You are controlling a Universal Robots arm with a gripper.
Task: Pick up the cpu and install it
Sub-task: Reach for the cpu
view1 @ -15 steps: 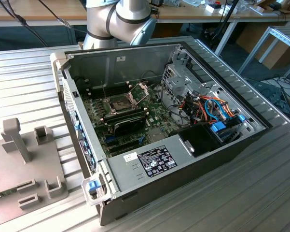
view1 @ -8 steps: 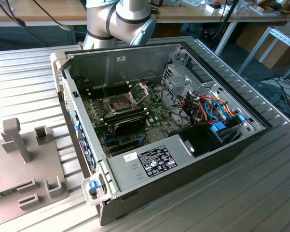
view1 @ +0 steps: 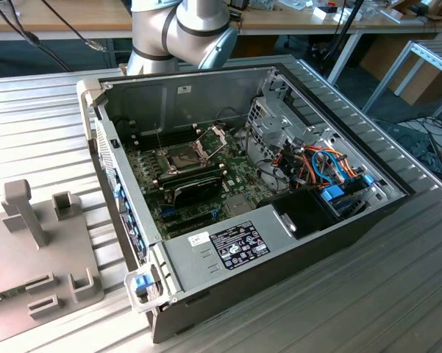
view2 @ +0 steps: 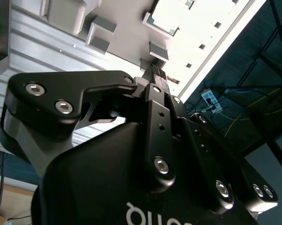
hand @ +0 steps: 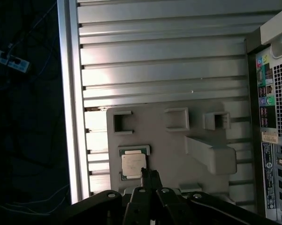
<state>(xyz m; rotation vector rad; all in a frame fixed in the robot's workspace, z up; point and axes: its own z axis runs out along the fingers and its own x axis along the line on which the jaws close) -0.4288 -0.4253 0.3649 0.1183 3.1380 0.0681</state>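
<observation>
In the first wrist view the cpu (hand: 133,165), a small square chip with a pale metal top, lies flat in a recess of the grey holder plate (hand: 178,150). My gripper (hand: 149,176) hangs above the plate. Its black fingertips are shut together with nothing between them, just beside the chip's edge. The second wrist view has the same shut gripper (view2: 157,75) over the plate (view2: 61,47). In the exterior view the dark square socket (view1: 182,157) on the green motherboard (view1: 235,176) has its hinged metal frame (view1: 213,136) swung up.
The open computer case (view1: 316,243) stands on a ribbed metal table (view1: 44,110), with drive cages and cables at its far side. The holder plate (view1: 37,250) with its upright posts lies at the exterior view's left. The table's edge (hand: 68,117) runs near the plate.
</observation>
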